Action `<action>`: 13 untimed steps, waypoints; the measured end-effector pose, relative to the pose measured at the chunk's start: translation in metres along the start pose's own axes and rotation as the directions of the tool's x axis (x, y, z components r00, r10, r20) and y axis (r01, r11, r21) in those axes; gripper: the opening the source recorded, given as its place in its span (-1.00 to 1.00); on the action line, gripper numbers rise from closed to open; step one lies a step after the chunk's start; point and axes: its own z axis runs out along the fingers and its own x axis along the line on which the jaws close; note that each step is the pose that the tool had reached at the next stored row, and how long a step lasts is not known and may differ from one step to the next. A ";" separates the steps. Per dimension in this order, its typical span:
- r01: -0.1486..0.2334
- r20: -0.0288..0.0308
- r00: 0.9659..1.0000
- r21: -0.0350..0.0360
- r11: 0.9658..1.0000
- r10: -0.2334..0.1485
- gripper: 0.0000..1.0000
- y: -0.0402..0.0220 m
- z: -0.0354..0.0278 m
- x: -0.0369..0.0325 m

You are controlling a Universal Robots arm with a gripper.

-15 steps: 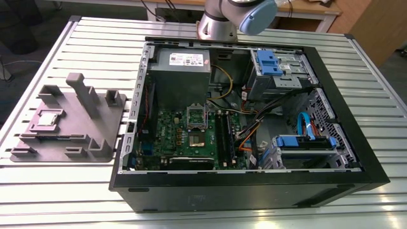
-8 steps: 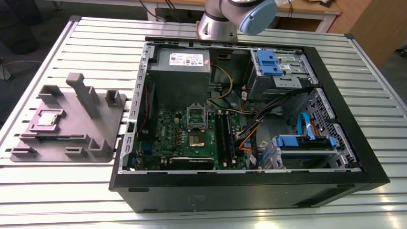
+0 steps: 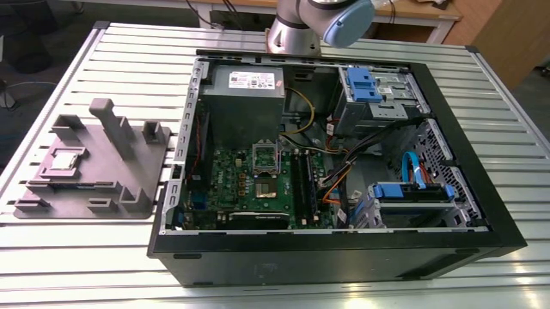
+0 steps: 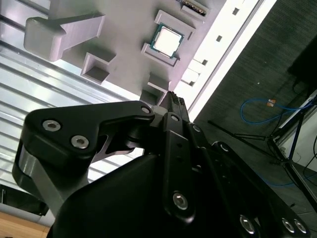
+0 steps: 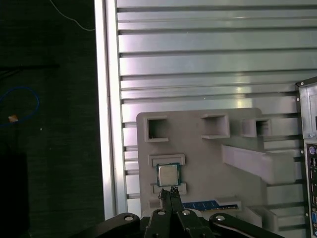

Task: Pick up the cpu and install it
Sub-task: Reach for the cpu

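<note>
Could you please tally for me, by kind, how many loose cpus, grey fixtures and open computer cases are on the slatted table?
cpu: 1
grey fixture: 1
open computer case: 1
Total: 3

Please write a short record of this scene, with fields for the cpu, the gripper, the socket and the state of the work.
cpu: lies flat in a recess of the grey fixture, which is on the slatted table
gripper: shut, empty, above the fixture near the cpu, not touching it
socket: on the green board inside the open computer case
work: cpu not yet picked up
</note>
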 end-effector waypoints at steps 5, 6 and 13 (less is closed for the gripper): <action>0.000 0.000 1.000 0.000 1.000 0.000 -0.79 -0.0001 0.0028 0.0002; 0.000 0.000 1.000 0.000 1.000 0.000 -0.79 -0.0001 0.0032 0.0002; 0.000 0.000 1.000 0.000 1.000 0.000 -0.79 -0.0003 0.0058 0.0004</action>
